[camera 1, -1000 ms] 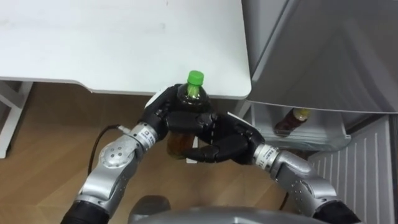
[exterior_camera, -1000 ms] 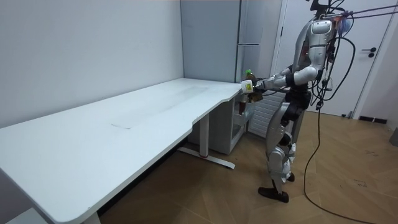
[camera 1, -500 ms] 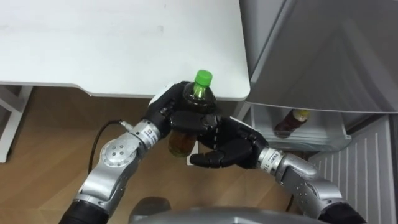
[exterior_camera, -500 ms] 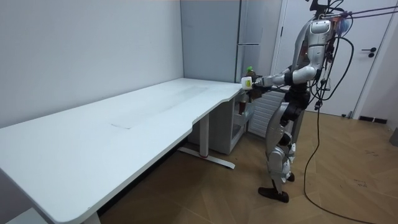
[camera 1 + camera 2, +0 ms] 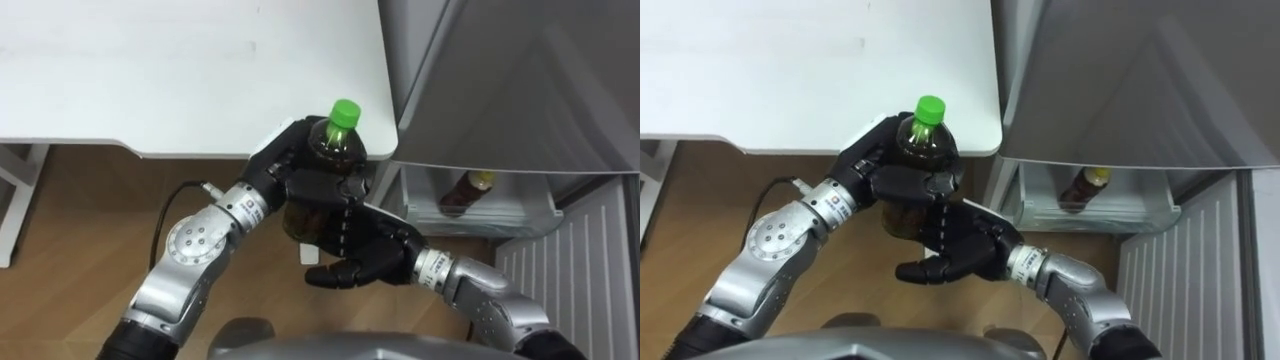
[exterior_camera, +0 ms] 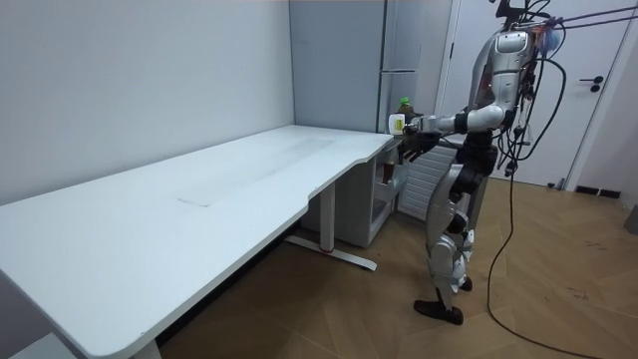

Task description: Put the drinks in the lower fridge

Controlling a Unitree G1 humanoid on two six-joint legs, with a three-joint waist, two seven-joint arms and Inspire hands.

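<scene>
The bottle (image 5: 335, 150) is a plastic one, nearly full of dark tea under a green cap (image 5: 345, 112), so it should feel fairly heavy for its size and top-steady only while kept upright; its wall is smooth and likely slippery, and would give a little under a hard squeeze. The best hold is round the broad middle of the body, not the neck or cap. That is where it is held: the left robot hand (image 5: 300, 188) has its fingers curled about the body, carrying the bottle upright in the air just off the worktop (image 5: 150, 70) corner. The right robot hand (image 5: 365, 255) lies just below and in front of it, palm up with fingers spread and holding nothing; whether it touches the base I cannot tell, since the left fingers hide that spot. To the robot's right the lower fridge (image 5: 520, 215) stands open, well apart from the bottle and lower than it, with a second bottle (image 5: 465, 192) already standing on its shelf
</scene>
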